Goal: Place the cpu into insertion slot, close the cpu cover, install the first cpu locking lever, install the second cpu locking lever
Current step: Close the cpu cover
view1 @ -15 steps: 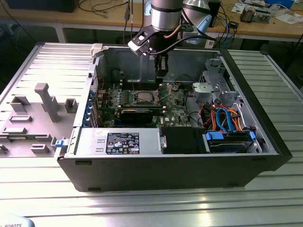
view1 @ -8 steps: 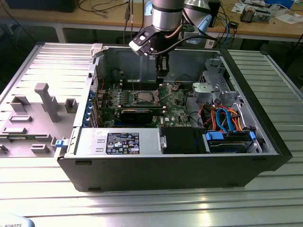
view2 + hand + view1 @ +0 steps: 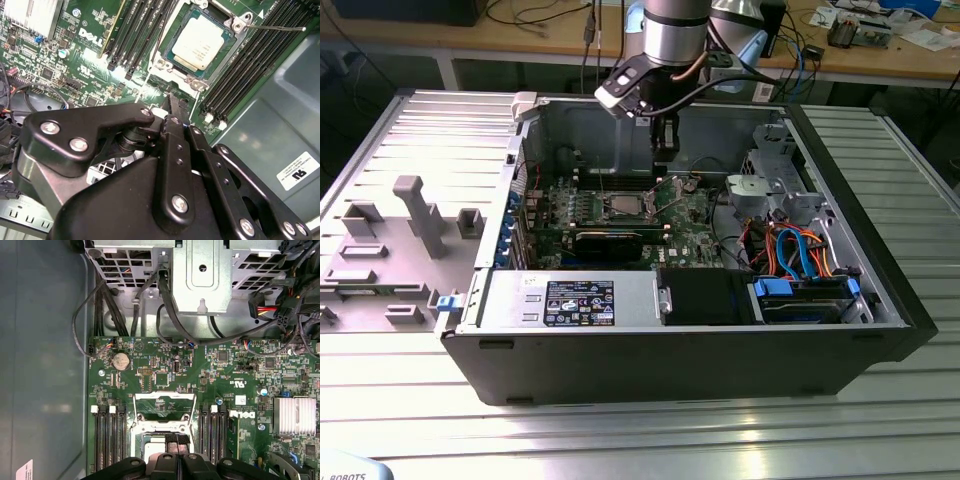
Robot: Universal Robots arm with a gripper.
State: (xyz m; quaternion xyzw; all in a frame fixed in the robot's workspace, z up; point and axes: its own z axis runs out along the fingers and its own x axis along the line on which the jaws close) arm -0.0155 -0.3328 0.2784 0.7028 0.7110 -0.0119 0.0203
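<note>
The cpu (image 3: 199,42), a silvery square chip, lies flat in the insertion slot (image 3: 235,24) on the green board. In the exterior view the slot (image 3: 625,206) sits mid-board inside the case. The cpu cover (image 3: 164,398), a thin silver frame with a window, stands raised off the slot in the first wrist view. A thin locking lever rod (image 3: 280,28) sticks out beside the slot, unlatched. My gripper (image 3: 170,102) hangs just above the slot's edge, shut with nothing between its black fingers. From outside, the gripper (image 3: 663,150) is over the board's far side.
Long black memory slots (image 3: 135,35) flank the socket on both sides. A heatsink (image 3: 295,415) and cable bundles (image 3: 280,310) lie nearby. The drive cage (image 3: 775,185) stands at the exterior view's right, the power supply (image 3: 570,300) along the near wall, and a grey tray of part holders lies to the left.
</note>
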